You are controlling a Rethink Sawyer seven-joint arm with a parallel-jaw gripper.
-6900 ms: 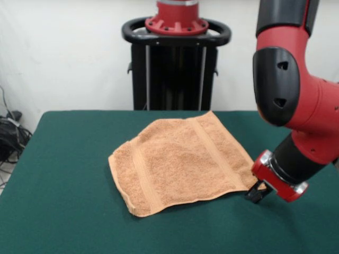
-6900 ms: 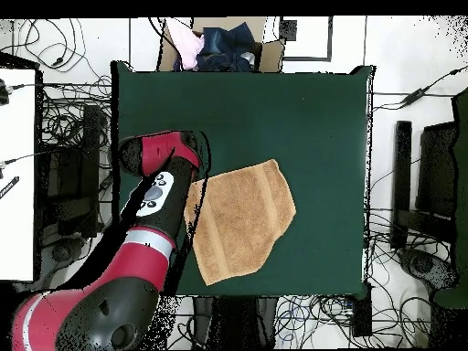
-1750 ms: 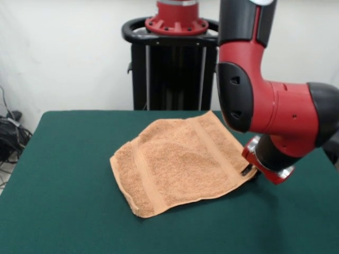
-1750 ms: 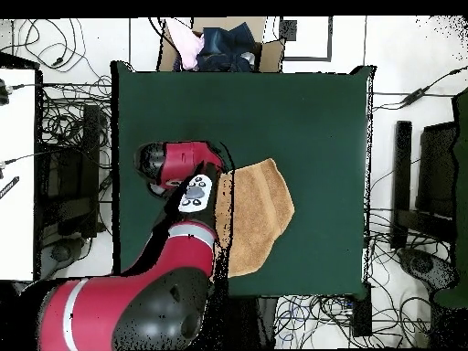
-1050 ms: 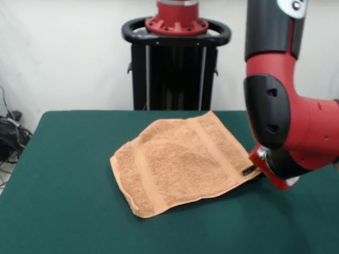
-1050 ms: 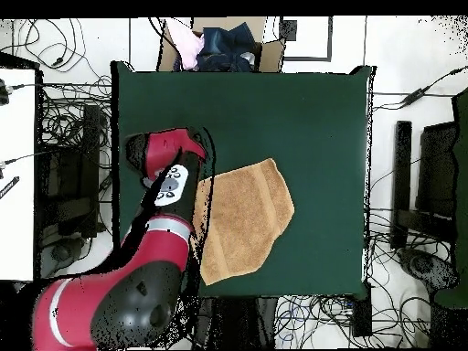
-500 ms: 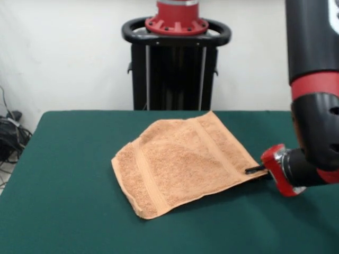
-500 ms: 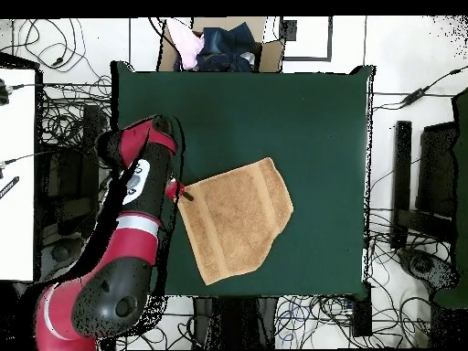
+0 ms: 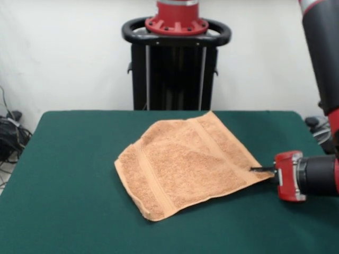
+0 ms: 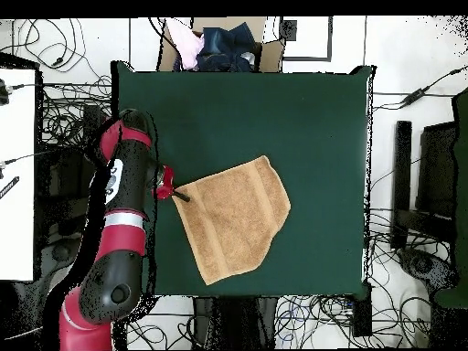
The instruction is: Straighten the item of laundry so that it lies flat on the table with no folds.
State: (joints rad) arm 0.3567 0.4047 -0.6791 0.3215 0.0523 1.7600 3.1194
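Observation:
The item of laundry (image 9: 190,166), an orange-tan towel with two woven bands, lies spread on the green table (image 9: 69,185), with a shallow ripple near its middle. My gripper (image 9: 262,170) lies low and level at the towel's right corner in the front view. It is shut on that corner, just above the table top. From overhead, the gripper (image 10: 179,194) holds the left corner of the towel (image 10: 233,218), near the left side of the table (image 10: 302,119). The arm runs along that table edge.
A black pedestal frame (image 9: 175,63) stands behind the table. An open box of clothes (image 10: 219,46) sits past the table's top edge in the overhead view. Cables (image 10: 64,91) cover the floor all around. A white desk (image 10: 16,164) is at the left.
My gripper has swung out toward the table's side with the towel corner in it. The whole towel has slid a little that way and the corner has drawn out straighter.

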